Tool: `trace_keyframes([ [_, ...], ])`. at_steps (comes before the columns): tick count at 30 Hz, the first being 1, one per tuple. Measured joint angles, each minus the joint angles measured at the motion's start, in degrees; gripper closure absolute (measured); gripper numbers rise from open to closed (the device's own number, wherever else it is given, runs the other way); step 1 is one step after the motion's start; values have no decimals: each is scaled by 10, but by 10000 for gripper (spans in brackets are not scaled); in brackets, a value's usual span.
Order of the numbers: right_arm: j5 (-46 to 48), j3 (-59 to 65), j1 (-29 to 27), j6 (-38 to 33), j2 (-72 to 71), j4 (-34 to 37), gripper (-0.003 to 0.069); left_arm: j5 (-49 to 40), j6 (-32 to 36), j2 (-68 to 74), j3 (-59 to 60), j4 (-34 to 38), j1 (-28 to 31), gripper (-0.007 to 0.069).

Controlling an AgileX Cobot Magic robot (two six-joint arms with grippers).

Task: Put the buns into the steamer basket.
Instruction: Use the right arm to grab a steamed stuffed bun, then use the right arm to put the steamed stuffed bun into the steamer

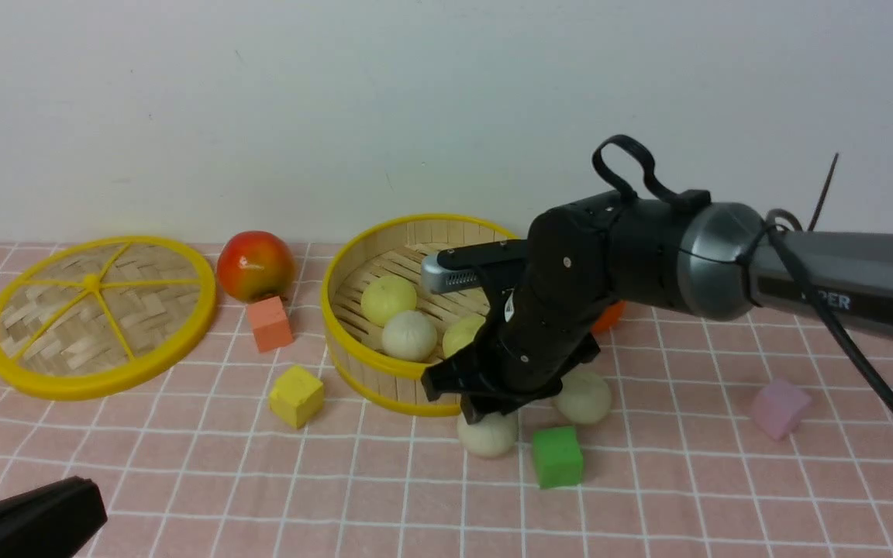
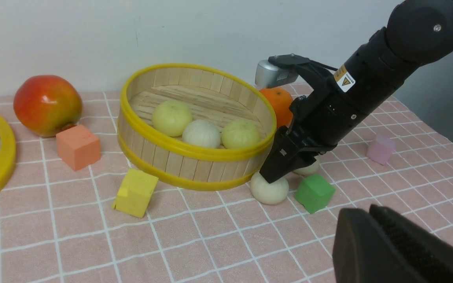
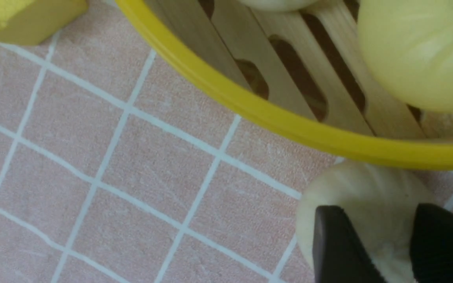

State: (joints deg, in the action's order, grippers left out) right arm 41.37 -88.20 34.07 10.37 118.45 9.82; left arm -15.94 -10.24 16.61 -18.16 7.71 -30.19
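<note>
Green cube point(image 1: 557, 457) just beside off-white bun point(image 1: 487, 435), basket wall point(image 1: 373, 381) behind.

Cloth point(image 1: 183, 496) w/ basket point(image 1: 328, 310), lid point(image 1: 98, 318), red fruit point(image 1: 255, 265), orange point(image 2: 279, 102), 4 cubes point(image 1: 296, 396), 2 buns point(image 1: 586, 395).

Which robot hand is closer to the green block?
The right. The right gripper is down at a white bun lying just beside the green block. The left gripper is far off, at the near left.
</note>
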Motion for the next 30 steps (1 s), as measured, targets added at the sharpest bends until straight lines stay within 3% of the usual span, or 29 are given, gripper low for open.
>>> trace_keyframes([
  [8,5,0,0,-1,12,0,494,0,0,0,0,0,0,578],
  [13,24,-2,0,-24,5,2,635,0,0,0,0,0,0,573],
  [20,75,-2,-1,-54,-87,19,645,0,0,0,0,0,0,568],
  [24,-9,-2,-20,-56,-133,9,645,-1,0,0,0,1,0,567],
  [30,-135,-14,-56,-56,-88,0,643,-1,0,0,0,2,0,567],
])
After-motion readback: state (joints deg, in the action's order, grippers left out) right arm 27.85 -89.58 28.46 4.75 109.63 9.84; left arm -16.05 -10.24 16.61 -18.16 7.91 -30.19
